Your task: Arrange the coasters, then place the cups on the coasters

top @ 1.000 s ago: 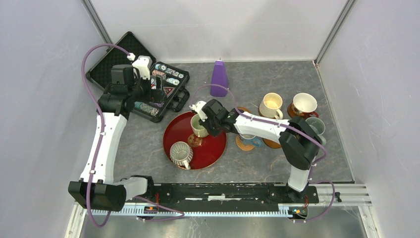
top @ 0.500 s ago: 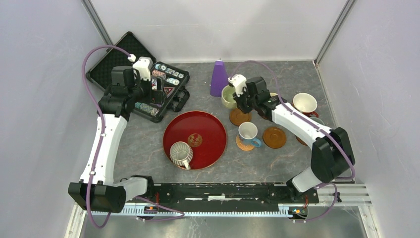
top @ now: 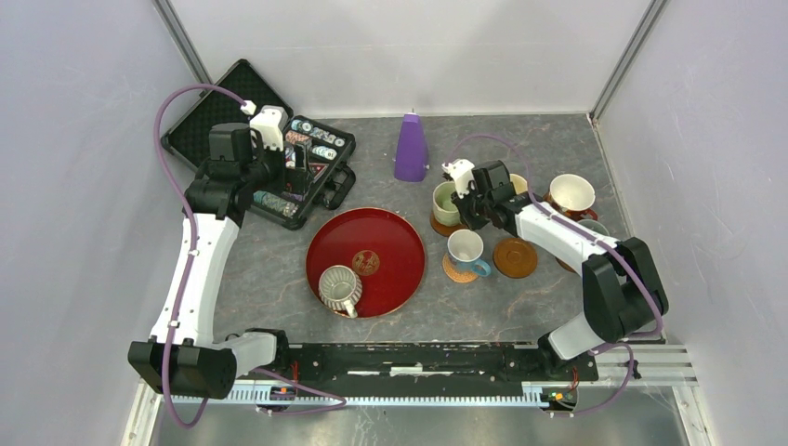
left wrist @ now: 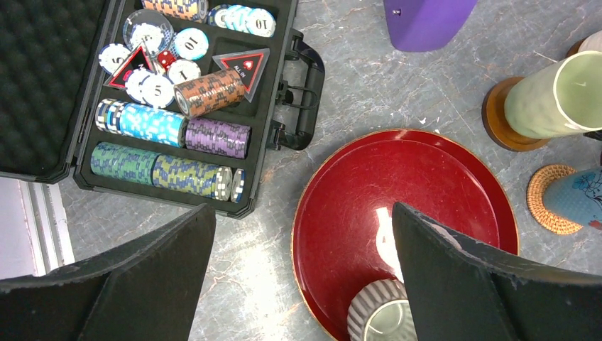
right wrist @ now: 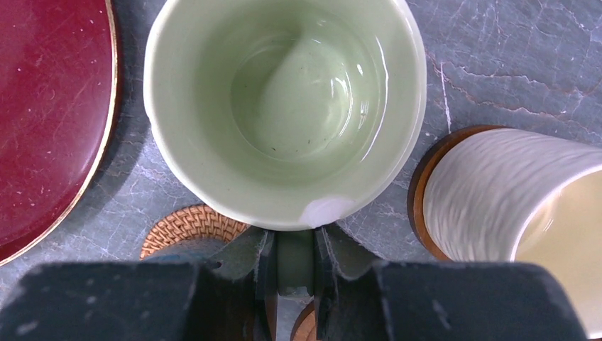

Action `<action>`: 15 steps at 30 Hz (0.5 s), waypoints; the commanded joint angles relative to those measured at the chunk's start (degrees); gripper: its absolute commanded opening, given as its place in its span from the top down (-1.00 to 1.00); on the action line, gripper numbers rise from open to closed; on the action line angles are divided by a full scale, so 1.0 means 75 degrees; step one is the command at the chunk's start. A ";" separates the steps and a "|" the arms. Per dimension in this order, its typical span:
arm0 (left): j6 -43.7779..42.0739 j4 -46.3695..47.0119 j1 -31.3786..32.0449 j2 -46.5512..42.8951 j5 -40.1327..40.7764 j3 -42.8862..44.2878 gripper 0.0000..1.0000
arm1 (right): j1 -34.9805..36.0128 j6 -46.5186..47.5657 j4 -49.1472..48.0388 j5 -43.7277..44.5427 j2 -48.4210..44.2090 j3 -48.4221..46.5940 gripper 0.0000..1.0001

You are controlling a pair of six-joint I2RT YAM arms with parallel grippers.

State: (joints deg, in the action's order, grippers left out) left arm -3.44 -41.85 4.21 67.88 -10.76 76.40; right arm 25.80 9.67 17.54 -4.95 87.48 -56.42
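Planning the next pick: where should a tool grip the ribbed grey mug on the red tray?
Probably its handle, from above: the ribbed grey ceramic mug stands upright on the red round tray, handle jutting toward the near side.

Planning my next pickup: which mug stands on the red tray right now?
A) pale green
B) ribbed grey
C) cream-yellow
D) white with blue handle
B: the ribbed grey mug stands near the front edge of the red tray, while the pale green mug is off it, gripped by the right tool.
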 commanded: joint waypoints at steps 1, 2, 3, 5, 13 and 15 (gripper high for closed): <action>0.0166 0.0282 -0.0033 0.0000 -0.0182 0.0032 -1.00 | -0.0112 -0.0222 -0.0869 -0.0067 -0.0411 0.0084 1.00; 0.0165 0.0282 -0.0033 -0.0014 -0.0182 0.0021 -1.00 | -0.0132 -0.0223 -0.0897 -0.0072 -0.0397 0.0113 1.00; 0.0166 0.0282 -0.0028 -0.0014 -0.0183 0.0009 -1.00 | -0.0144 -0.0233 -0.0908 -0.0056 -0.0376 0.0126 1.00; 0.0166 0.0282 -0.0033 -0.0006 -0.0182 -0.0003 -1.00 | -0.0206 -0.0247 -0.0926 -0.0074 -0.0338 0.0140 1.00; 0.0166 0.0282 -0.0034 0.0033 -0.0194 0.0014 -1.00 | -0.0341 -0.0192 -0.0996 -0.0241 -0.0201 0.0258 0.96; 0.0134 0.0282 -0.0033 0.0034 -0.0191 -0.0012 -1.00 | -0.0342 -0.0211 -0.0988 -0.0334 -0.0138 0.0258 0.93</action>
State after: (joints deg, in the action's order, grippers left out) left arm -3.44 -41.80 4.21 67.90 -10.90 76.40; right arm 23.49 8.78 15.81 -5.30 87.42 -54.04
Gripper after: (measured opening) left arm 0.997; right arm 0.230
